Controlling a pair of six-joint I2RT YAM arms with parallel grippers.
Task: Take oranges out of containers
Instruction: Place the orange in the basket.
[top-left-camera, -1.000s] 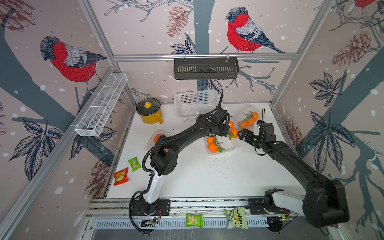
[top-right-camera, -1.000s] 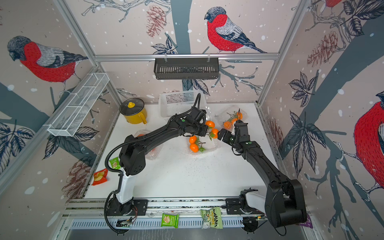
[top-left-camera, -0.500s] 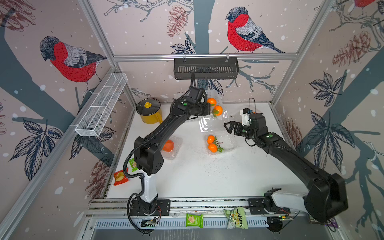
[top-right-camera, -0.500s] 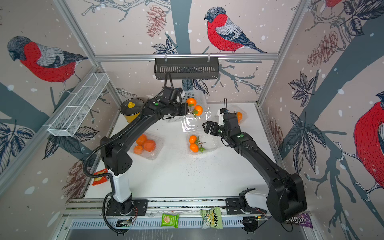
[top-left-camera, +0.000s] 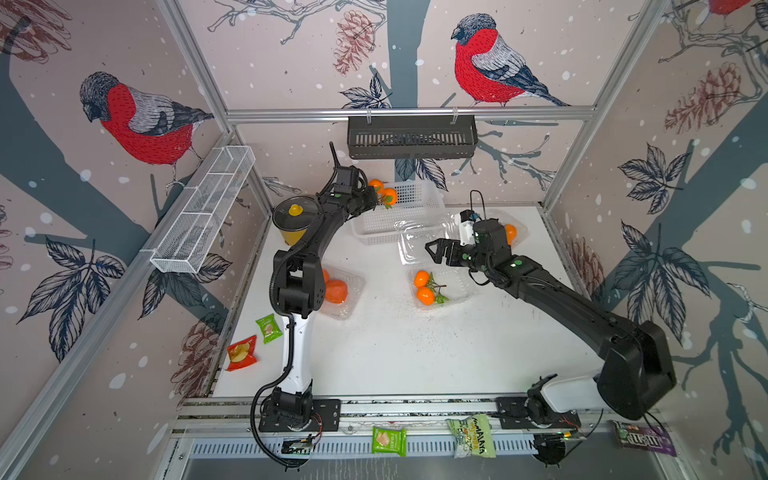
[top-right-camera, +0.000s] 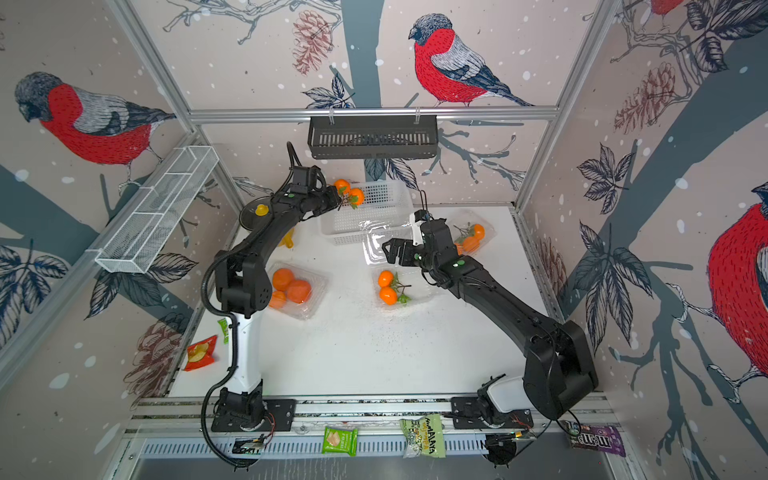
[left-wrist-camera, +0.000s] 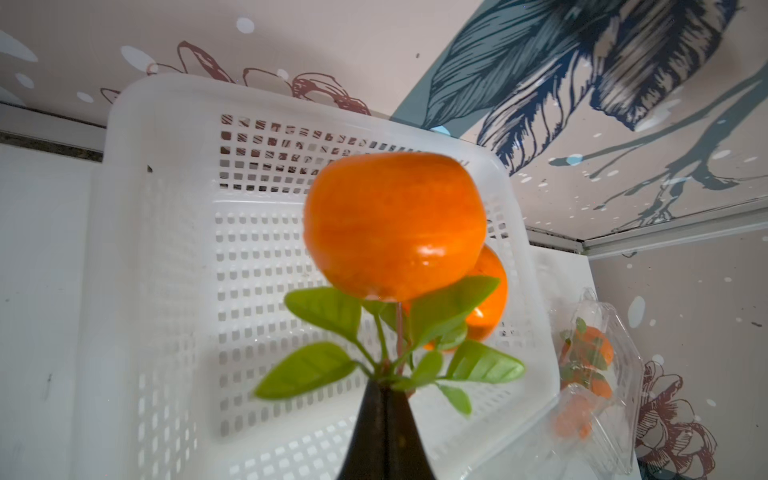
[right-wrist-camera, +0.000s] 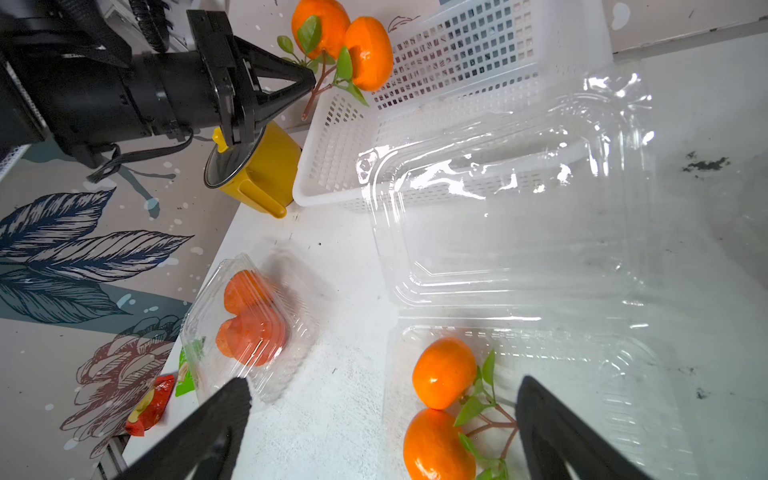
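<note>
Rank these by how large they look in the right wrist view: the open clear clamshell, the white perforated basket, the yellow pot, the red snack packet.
1. Open clear clamshell, though it lies nearest the camera, so its lead is unsure.
2. White perforated basket.
3. Yellow pot.
4. Red snack packet.

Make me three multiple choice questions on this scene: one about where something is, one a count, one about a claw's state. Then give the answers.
1. Where is the orange sprig in the left claw?
A) above the white basket
B) lying on the table
C) inside the black rack

2. How many oranges lie in the open box?
A) one
B) two
C) four

3. The right claw is:
A) open, empty
B) shut on an orange
C) shut on a lid

Answers:
1 A, the basket shows right behind the sprig in the left wrist view.
2 B, two leafy ones sit in its base.
3 A, its fingers stand wide apart, nothing between.
</note>
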